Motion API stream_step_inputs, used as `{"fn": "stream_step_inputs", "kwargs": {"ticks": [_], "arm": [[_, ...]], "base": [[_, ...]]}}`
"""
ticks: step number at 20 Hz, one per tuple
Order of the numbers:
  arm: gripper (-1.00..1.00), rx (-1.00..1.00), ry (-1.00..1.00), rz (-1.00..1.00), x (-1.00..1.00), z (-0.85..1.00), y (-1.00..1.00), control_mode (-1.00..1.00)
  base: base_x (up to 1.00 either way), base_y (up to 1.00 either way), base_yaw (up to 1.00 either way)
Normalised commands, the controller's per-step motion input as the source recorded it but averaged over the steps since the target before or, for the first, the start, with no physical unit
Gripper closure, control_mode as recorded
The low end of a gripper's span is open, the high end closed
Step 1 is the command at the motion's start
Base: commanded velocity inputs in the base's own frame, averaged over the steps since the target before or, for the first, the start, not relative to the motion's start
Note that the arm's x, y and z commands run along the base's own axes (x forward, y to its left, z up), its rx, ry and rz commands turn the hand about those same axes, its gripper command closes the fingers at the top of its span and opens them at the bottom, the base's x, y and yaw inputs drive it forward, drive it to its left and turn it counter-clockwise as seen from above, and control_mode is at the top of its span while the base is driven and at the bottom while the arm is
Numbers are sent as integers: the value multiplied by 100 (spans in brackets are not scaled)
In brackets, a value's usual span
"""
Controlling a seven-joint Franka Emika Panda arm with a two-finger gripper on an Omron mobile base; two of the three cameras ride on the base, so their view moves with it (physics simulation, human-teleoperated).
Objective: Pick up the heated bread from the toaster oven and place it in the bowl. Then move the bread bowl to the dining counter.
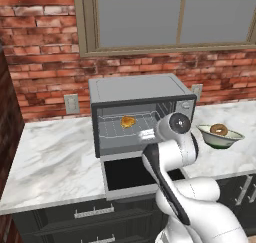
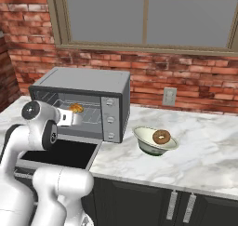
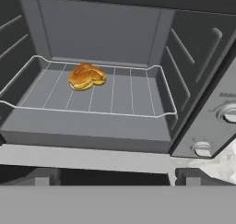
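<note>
The heated bread (image 3: 86,76) lies on the wire rack (image 3: 115,96), slightly left of centre inside the toaster oven (image 1: 140,94), door (image 1: 127,174) dropped open. The pincer (image 3: 115,177) hovers at the opening, fingers apart. Right on the worktop (image 2: 204,150), the bowl (image 2: 144,143) holds a donut (image 2: 161,137).

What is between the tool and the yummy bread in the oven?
Just bare wire rack and the oven's front ledge, seen in the hand view. Nothing blocks the bread.

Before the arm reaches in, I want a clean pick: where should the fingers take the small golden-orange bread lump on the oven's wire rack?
Probably across the middle of the small golden-orange bread lump, coming through the open front of the silver-grey toaster oven: it lies low on the wire rack, with walls closing every other side.
</note>
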Motion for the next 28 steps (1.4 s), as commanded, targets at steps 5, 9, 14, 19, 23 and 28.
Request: {"fn": "stream_step_inputs", "kwargs": {"ticks": [5,9,14,19,23,28], "arm": [[-100,3,0,0,45,0,0,-100],[-100,3,0,0,44,0,0,-100],[-100,2,0,0,38,-18,3,-100],[-100,0,0,0,42,-23,3,-100],[-100,0,0,0,37,-41,1,-100],[-100,0,1,0,35,-46,0,-100]], "base": [[0,0,0],[0,0,0],[0,0,0],[0,0,0],[0,0,0],[0,0,0]]}}
